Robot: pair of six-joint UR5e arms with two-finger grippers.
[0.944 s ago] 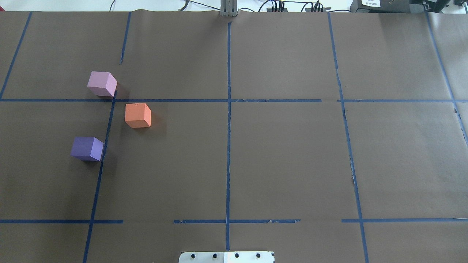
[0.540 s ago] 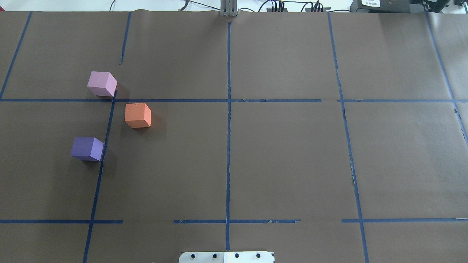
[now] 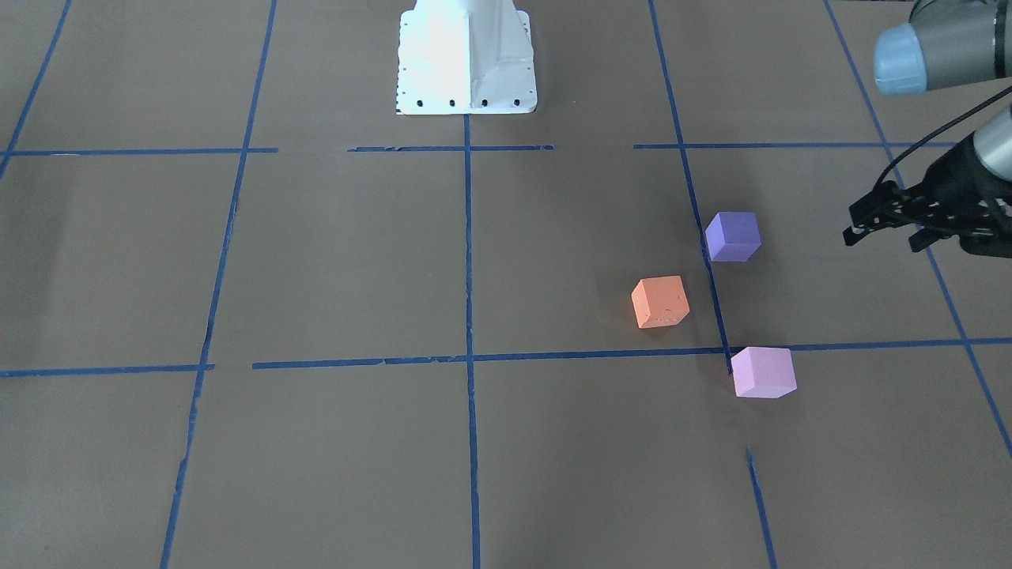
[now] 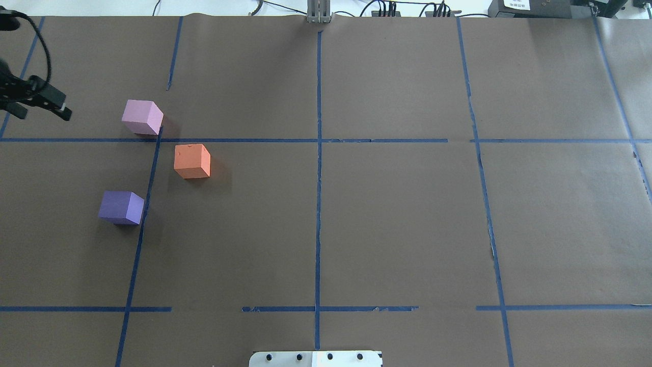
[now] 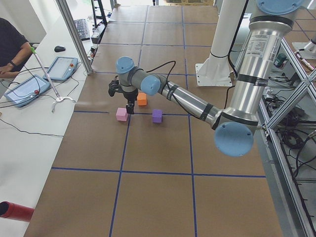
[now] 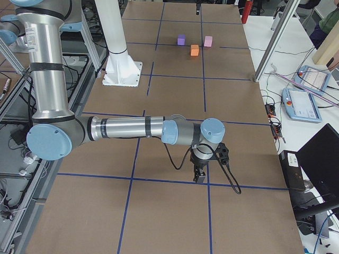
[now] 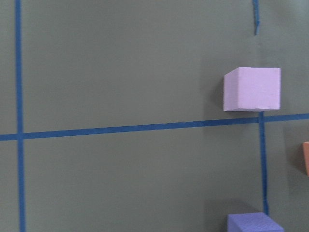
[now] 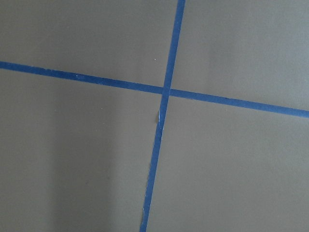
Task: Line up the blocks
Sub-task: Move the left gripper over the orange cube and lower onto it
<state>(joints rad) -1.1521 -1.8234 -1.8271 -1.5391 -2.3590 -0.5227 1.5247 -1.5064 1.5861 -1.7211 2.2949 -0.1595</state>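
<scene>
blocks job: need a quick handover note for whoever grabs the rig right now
Pincers: left pincer is open and empty, hovering off to the side of the blocks. The right pincer is far away at the other end of the table; open or shut cannot be told.
Blocks: pink block, orange block and purple block lie apart, none touching; orange sits off to one side.
Done: nothing gripped or lined up.
Left: bring all three into one straight line, probably by shifting orange.

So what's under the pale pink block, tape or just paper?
The pale pink block rests on the brown paper, one bottom corner at the blue tape crossing. Whether tape runs beneath it is covered by the block itself.
</scene>
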